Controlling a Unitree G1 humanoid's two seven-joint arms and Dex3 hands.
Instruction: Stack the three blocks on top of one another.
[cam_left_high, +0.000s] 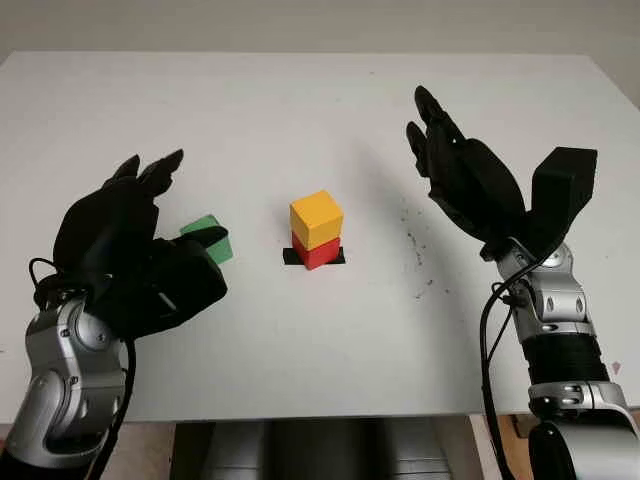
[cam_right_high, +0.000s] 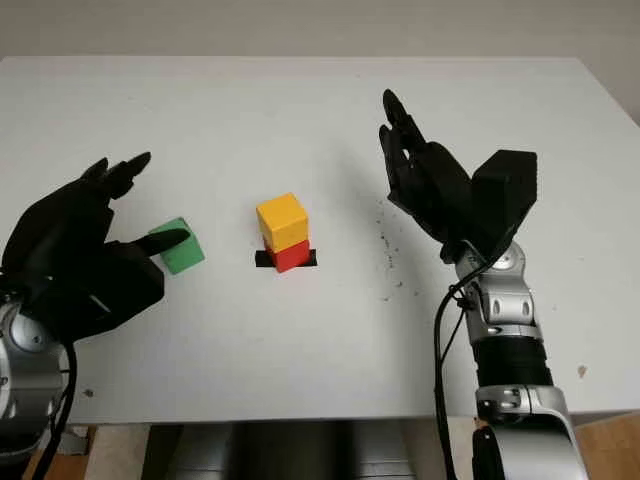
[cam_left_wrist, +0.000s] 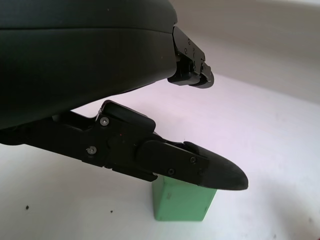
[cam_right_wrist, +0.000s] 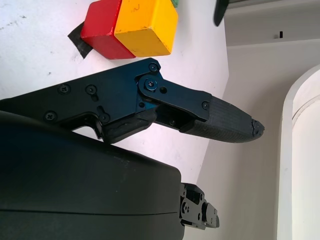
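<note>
Yellow block (cam_left_high: 316, 217) sits on red block (cam_left_high: 316, 252); left hand (cam_left_high: 135, 255) fingers (cam_left_wrist: 200, 170) are open above green block (cam_left_high: 210, 238), not touching it.

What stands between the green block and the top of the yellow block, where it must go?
Nothing visible. Bare table separates the green block from the yellow block on the red block. The left hand is above the green block; the right hand, open, is off to the other side.

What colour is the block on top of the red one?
Yellow, sitting on the red block; the left eye view shows it best.
</note>
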